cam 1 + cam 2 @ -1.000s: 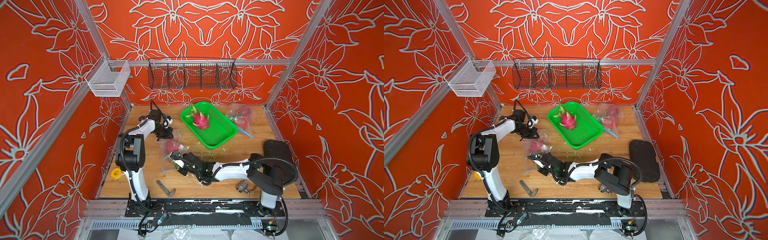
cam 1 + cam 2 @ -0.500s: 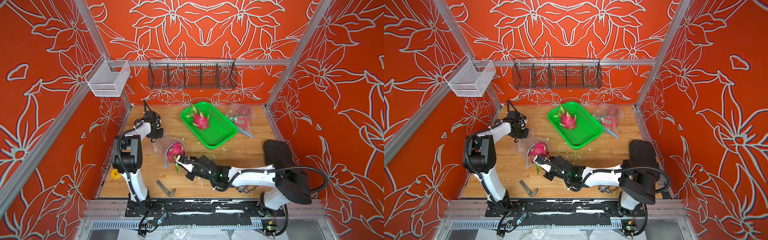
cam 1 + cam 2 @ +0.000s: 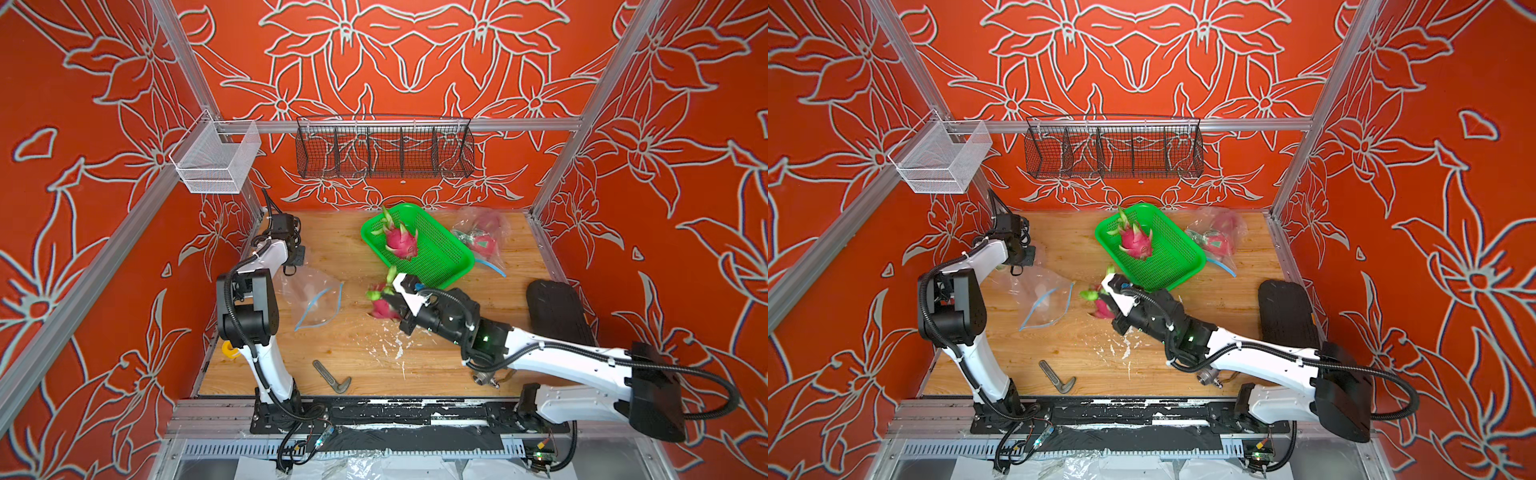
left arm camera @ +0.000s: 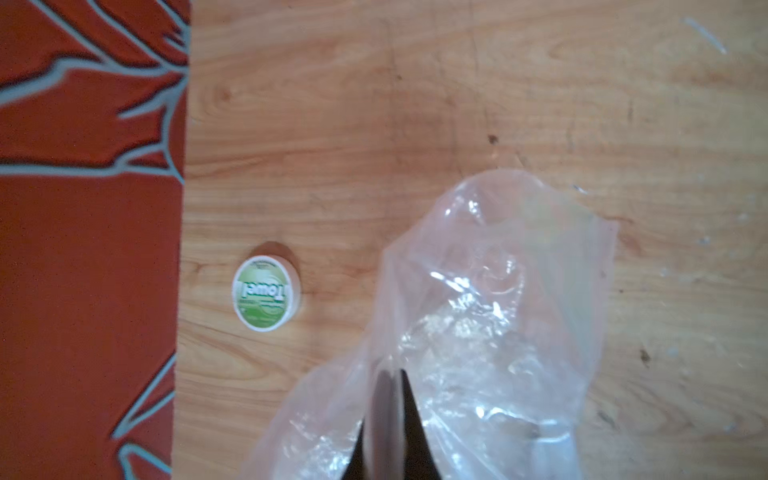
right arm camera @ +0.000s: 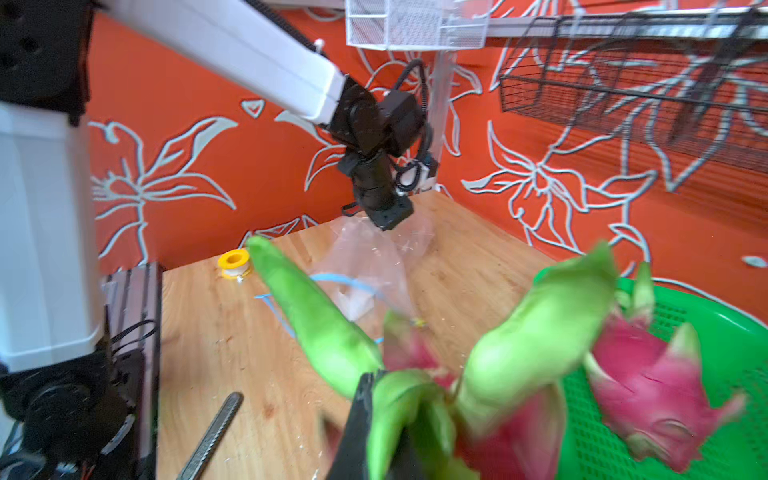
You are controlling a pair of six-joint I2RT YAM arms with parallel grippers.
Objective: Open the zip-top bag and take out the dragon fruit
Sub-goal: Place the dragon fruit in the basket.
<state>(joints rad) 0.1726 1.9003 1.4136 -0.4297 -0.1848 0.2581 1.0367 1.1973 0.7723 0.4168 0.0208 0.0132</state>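
Holding the pink dragon fruit with green leafy scales point(image 3: 381, 308) outside its bag, the right gripper point(image 3: 387, 296) has its jaws pinched together on one fleshy green scale near the crown. In the right wrist view the dark fingers point(image 5: 360, 415) close on that scale while the blurred pink body hangs to one side. In both top views the fruit sits between the clear zip-top plastic bag with a blue zip strip point(image 3: 316, 296) and the green plastic mesh basket point(image 3: 468, 261), just beside the basket's near corner. Whether it touches the wooden tabletop point(image 3: 357, 357) cannot be told. The bag lies flattened and empty, mouth gaping toward the fruit, and the left gripper point(image 4: 390, 401) is clamped on its closed far end, lifting that end off the wood. The dragon fruit looks dense and heavy for so thin a handle. A scale is soft and may bend, tear or slip, and the body would swing beneath it, so any carry is best slow and low. A firmer hold would span the waxy body itself, though that may be too broad for these jaws; failing that, the thick base of a scale is safer than its tip. The bag is light, limp and slippery film, best held at a seam or corner.
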